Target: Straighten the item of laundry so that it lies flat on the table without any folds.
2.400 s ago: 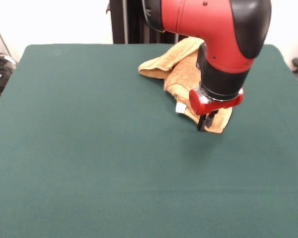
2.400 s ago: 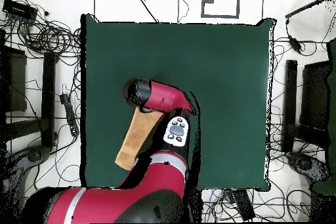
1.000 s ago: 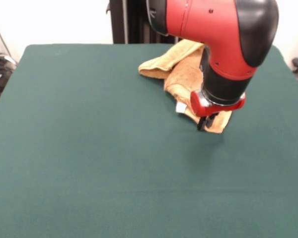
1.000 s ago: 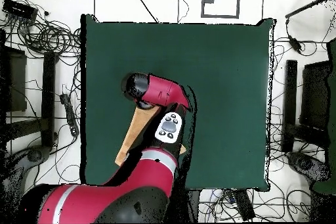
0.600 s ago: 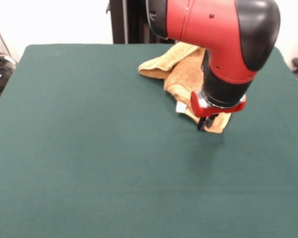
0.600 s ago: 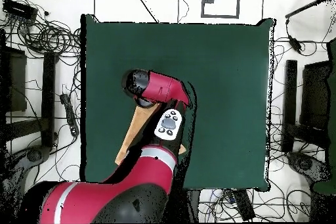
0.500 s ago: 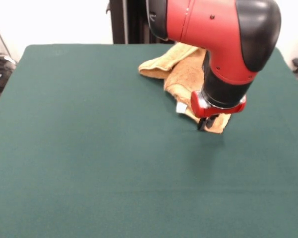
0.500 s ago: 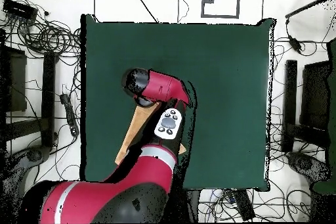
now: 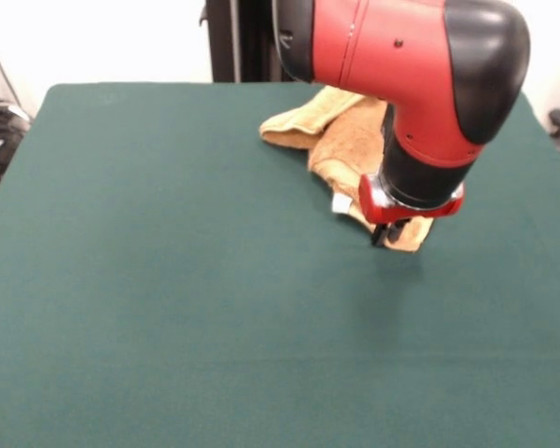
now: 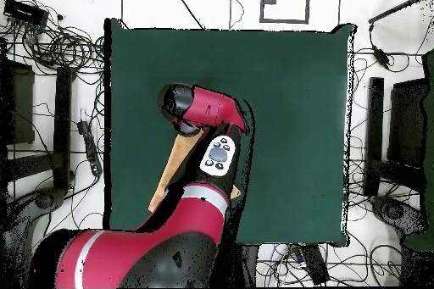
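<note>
The gripper has turned slightly in place; the claw [image 9: 385,235], grip state unclear, sits on the soft, limp, bunched towel's [image 9: 341,140] near corner.

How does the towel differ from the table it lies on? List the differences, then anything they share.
The towel is orange-yellow; the table is dark green. The towel is bunched and folded, with a white tag at one edge; the table lies flat and plain. The towel covers only a small patch near one side of the far larger table. Both are cloth-surfaced.
</note>
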You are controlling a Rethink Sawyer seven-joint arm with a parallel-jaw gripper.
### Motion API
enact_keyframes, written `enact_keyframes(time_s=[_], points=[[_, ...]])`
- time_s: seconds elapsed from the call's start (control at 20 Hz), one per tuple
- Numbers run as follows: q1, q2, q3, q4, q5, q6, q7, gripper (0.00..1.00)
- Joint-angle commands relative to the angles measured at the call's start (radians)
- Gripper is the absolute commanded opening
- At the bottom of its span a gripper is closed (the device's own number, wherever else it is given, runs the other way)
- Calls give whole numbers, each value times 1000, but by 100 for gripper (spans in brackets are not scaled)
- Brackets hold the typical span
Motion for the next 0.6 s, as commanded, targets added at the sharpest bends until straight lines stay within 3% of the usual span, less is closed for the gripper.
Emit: enact_keyframes(time_s=[0.05, 0.6], points=[[17, 70, 110, -89, 48, -63, 312, 0], [8, 76, 103, -129, 54, -9, 334, 0]])
